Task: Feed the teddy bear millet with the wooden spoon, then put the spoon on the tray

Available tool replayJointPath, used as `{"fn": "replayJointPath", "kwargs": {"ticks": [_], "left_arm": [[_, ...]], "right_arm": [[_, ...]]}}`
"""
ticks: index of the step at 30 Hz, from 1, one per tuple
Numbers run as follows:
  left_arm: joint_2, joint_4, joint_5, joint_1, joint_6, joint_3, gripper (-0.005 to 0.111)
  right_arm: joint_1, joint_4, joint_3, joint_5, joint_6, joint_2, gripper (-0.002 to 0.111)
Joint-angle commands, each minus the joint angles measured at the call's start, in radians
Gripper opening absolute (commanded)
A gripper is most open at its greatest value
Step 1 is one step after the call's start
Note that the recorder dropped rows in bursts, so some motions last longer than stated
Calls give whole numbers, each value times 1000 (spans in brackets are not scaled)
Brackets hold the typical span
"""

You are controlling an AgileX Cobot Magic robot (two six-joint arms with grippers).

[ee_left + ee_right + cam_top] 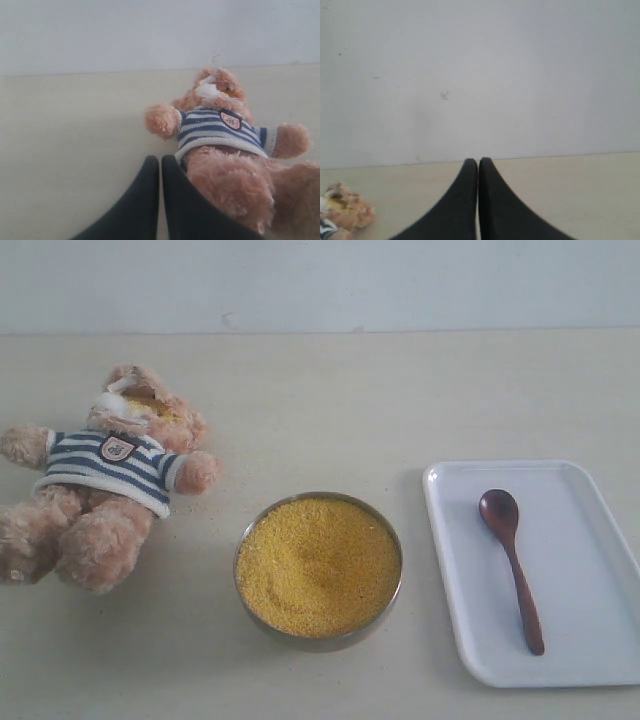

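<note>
A bowl [240,556] of millet [318,565] sits on a table [330,410], between a teddy bear [100,490] and a tray [590,570] holding the wooden spoon [511,562].
The metal bowl is full; the spoon lies alone on the white tray. Yellow grains dot the bear's face. Only the wrist views show the left gripper [160,162], beside the bear's leg, and the right gripper [478,162], each pressed together and empty. The bear's chest badge [231,120] is unreadable.

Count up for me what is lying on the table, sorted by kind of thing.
Plush toys: 1, the teddy bear
Bowls: 1, the metal bowl, filled with millet
Spoons: 1, the wooden spoon, lying on the tray
Trays: 1, the tray
Total: 4
</note>
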Motion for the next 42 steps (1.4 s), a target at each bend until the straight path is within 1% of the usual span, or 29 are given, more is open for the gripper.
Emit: {"fn": "replayJointPath", "kwargs": {"ticks": [1, 2, 6, 12, 15, 18, 21, 23, 42], "left_arm": [[-2, 3, -4, -1, -8, 3, 4], [-2, 3, -4, -1, -8, 3, 4], [-2, 3, -6, -1, -8, 3, 4], [-2, 3, -6, -1, -8, 3, 4], [-2, 3, -6, -1, -8, 3, 4], [-2, 3, -6, -1, -8, 3, 4], [-2, 3, -8, -1, -8, 3, 4], [-2, 3, -8, -1, -8, 3, 4], [-2, 3, -8, -1, -8, 3, 4]], "right_arm": [[-112, -19, 3, 208, -74, -49, 0], [-129, -18, 6, 240, -111, -49, 0], [-147, -7, 53, 182, -232, -49, 0], [-145, -11, 190, -8, -233, -49, 0], [-145, -11, 276, -24, -233, -49, 0], [-100, -1, 364, -27, -224, -49, 0], [-24, 14, 364, -13, -224, -49, 0], [-6, 14, 364, -11, -224, -49, 0], [-8, 14, 364, -11, -224, -49, 0]]}}
